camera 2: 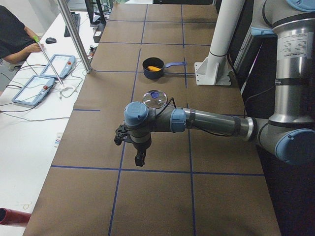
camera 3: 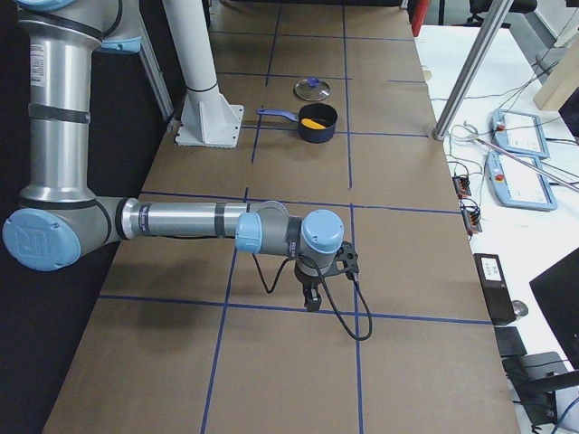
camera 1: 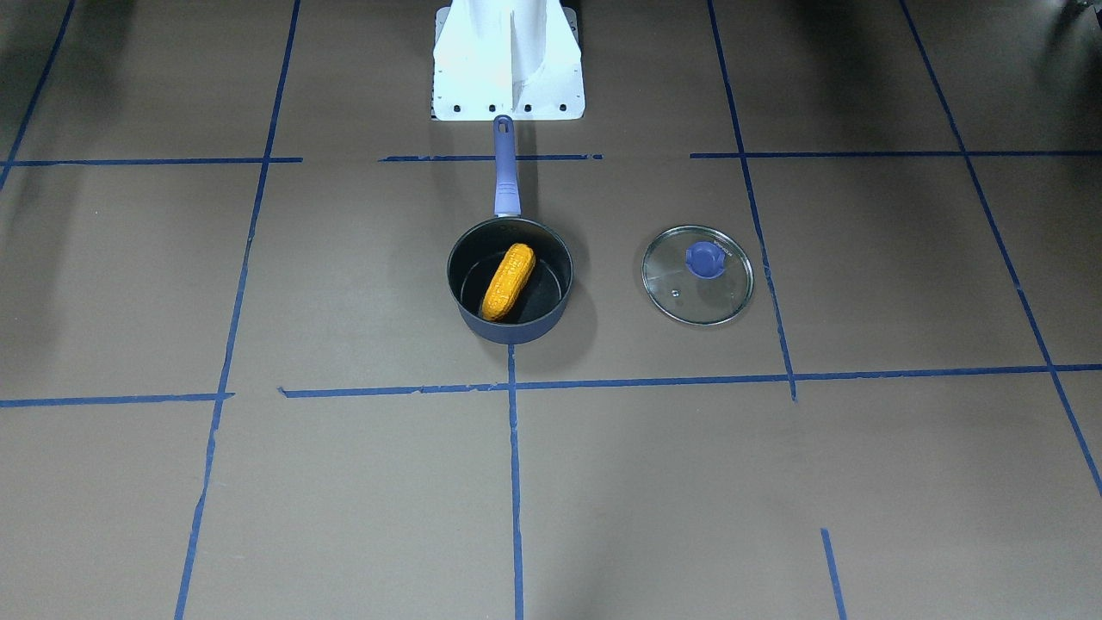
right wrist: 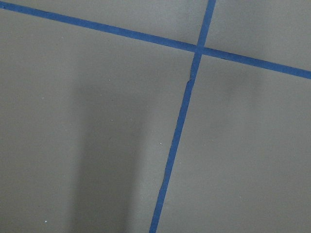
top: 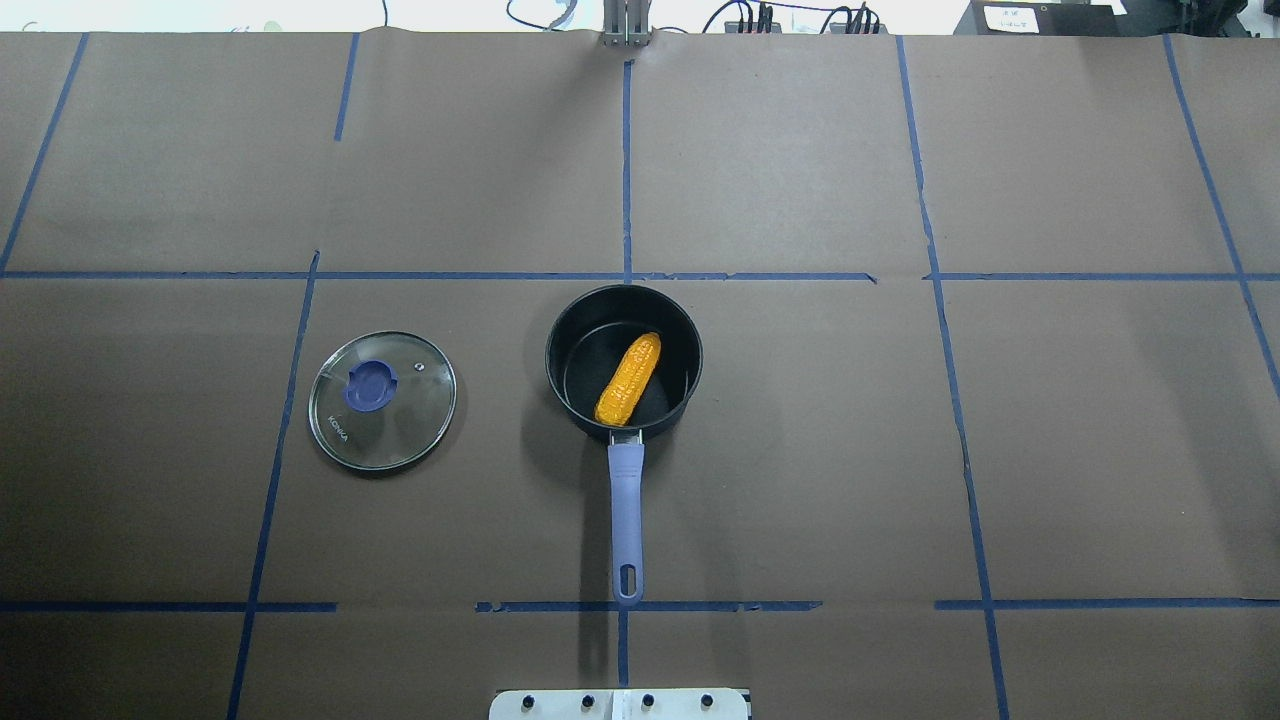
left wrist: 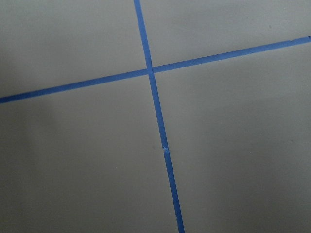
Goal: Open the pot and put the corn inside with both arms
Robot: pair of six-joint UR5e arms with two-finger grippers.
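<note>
The dark navy pot (camera 1: 516, 332) stands open mid-table, its periwinkle handle (camera 1: 506, 176) pointing toward the robot base. The yellow-orange corn (camera 1: 509, 281) lies slanted inside it, as the overhead view shows too (top: 629, 379). The left gripper (camera 2: 140, 160) hangs over bare table at the robot's left end, far from the pot (camera 2: 150, 75). The right gripper (camera 3: 312, 303) hangs over bare table at the right end, far from the pot (camera 3: 318, 134). I cannot tell whether either is open or shut. Both wrist views show only brown table and blue tape.
The round glass lid (camera 1: 697, 288) with its blue knob lies flat on the table on the robot's left of the pot (top: 400, 425). The white robot base (camera 1: 508, 65) stands behind the handle. Operators' desks with tablets (camera 2: 49, 73) lie beyond the table's far edge.
</note>
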